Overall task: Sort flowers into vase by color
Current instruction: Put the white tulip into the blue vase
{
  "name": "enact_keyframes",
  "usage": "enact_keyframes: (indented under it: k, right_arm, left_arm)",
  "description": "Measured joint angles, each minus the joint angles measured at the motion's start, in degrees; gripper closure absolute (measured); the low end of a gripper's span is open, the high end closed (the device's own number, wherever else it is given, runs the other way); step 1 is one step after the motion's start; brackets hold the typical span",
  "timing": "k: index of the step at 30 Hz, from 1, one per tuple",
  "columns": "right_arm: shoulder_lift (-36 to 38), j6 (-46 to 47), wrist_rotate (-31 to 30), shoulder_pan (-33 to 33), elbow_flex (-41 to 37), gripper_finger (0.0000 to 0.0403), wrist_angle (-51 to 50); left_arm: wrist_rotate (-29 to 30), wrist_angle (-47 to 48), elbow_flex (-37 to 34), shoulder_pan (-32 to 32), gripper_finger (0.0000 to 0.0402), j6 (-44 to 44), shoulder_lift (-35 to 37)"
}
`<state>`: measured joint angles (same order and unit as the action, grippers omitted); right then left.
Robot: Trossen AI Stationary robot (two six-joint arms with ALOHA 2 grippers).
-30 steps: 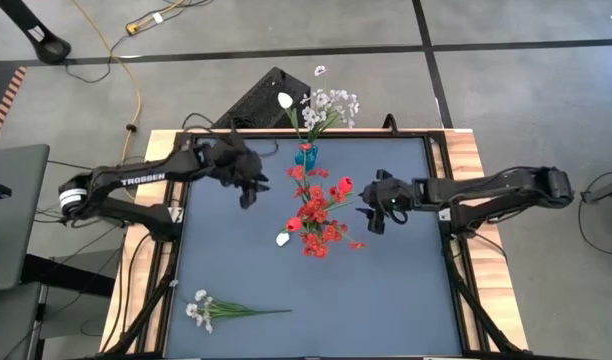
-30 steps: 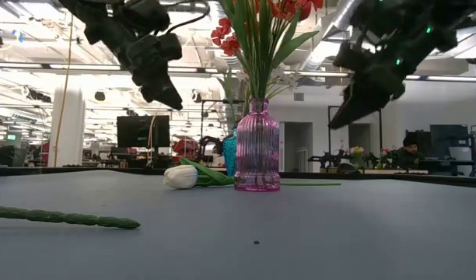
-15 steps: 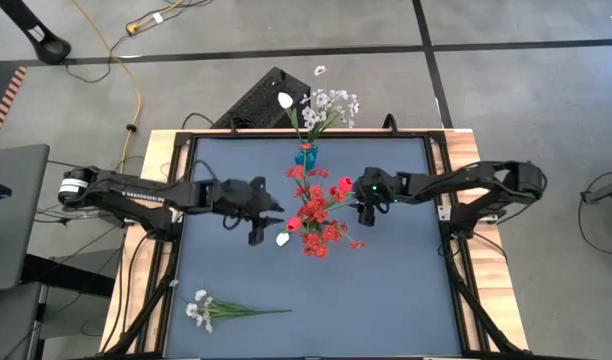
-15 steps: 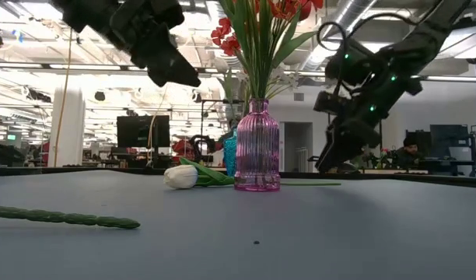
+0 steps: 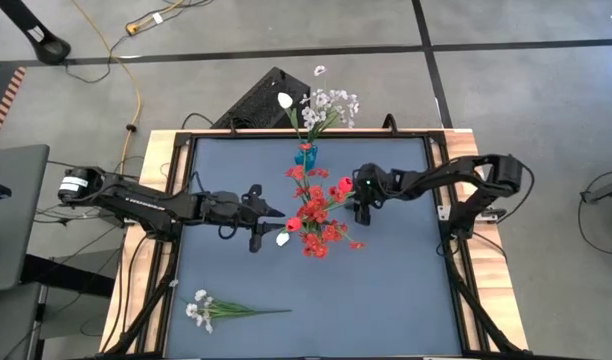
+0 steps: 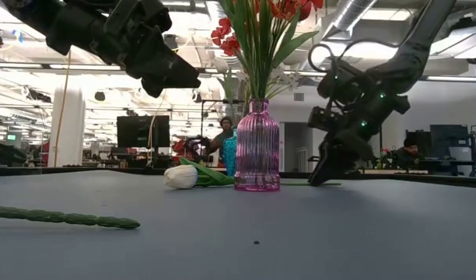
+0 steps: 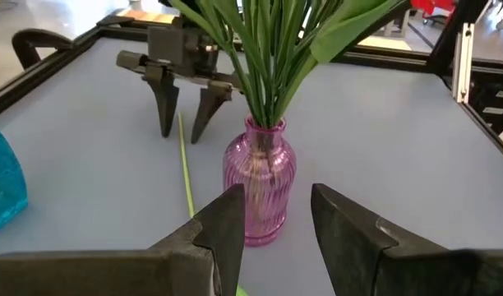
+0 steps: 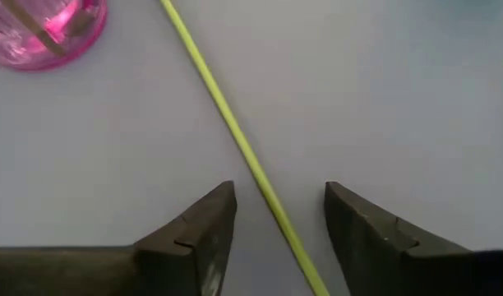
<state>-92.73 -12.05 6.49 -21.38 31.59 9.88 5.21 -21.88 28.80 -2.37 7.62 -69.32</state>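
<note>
A pink vase (image 5: 317,214) with red flowers stands mid-table. Behind it a blue vase (image 5: 306,155) holds white flowers. A white tulip lies flat on the mat, its bloom (image 6: 180,176) left of the pink vase and its thin green stem (image 8: 235,131) running past the vase's far side toward the right. My right gripper (image 8: 274,215) is open, low over the mat, with one finger on either side of that stem and apart from it. My left gripper (image 7: 274,226) is open, held above the table and pointing at the pink vase (image 7: 259,186).
A white blossom spray (image 5: 200,308) lies near the front left corner, and its stem (image 6: 67,218) shows close in the low view. A raised frame (image 5: 444,190) edges the mat. The mat in front of the pink vase holds nothing else.
My left gripper has swung from the far left toward the table's near edge and the pink vase, staying at about the same height and tipping more level. My right gripper has come down to the mat and shifted left toward the pink vase, over the tulip's stem.
</note>
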Motion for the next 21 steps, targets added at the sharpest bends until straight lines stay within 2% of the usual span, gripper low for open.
enact_keyframes:
  k: [3, 10, 12, 15, 21]
  right_arm:
    - [-0.1, 1.3, 1.4, -0.2, 0.0, 0.0234, -0.7]
    - [0.2, 2.2, 0.8, 1.5, 0.3, 0.0377, -6.5]
    - [0.5, 3.3, 0.6, 1.9, 0.3, 0.0385, -6.8]
    - [2.4, 6.3, 0.5, 2.3, 0.0, 0.0375, -8.6]
    - [10.8, 9.2, 1.0, 3.7, -0.6, 0.0386, -15.1]
  left_arm:
    - [0.0, 0.1, 0.0, 0.0, 0.0272, -0.2, 0.0]
    - [0.0, 0.5, 0.0, 0.0, 0.0272, -1.8, 0.0]
    - [-0.2, 0.6, 0.0, 0.0, 0.0272, -2.4, 0.0]
    - [-1.5, 0.6, 0.0, 0.0, 0.0272, -2.8, 0.0]
    - [-1.5, 0.3, 0.0, -0.3, 0.0272, -4.1, 1.5]
